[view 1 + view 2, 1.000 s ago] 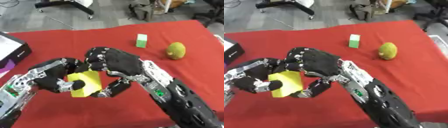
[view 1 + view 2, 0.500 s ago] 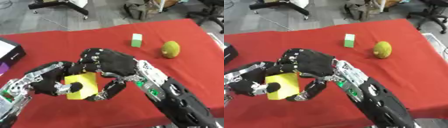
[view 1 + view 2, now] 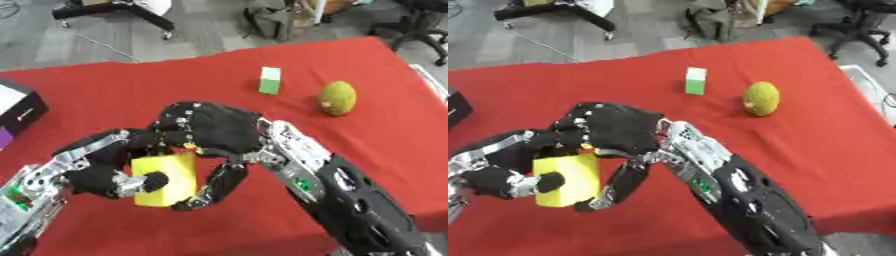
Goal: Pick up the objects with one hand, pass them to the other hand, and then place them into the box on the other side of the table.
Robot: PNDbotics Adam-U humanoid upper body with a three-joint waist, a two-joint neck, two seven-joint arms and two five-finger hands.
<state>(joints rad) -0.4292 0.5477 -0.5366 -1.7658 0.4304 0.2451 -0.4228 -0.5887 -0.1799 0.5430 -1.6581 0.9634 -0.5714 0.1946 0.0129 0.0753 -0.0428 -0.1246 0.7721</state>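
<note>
Yellow block (image 3: 166, 179) looks light & stiff w/ flat faces, so left hand (image 3: 109, 175) and right hand (image 3: 210, 137), both curled on it, should pinch opposite sides.

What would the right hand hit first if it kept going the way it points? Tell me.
The right hand reaches leftward, fingers curled around the yellow block. Straight on, it would most likely press into the left hand, which grips the same block from the other side, though depth is hard to judge.
</note>
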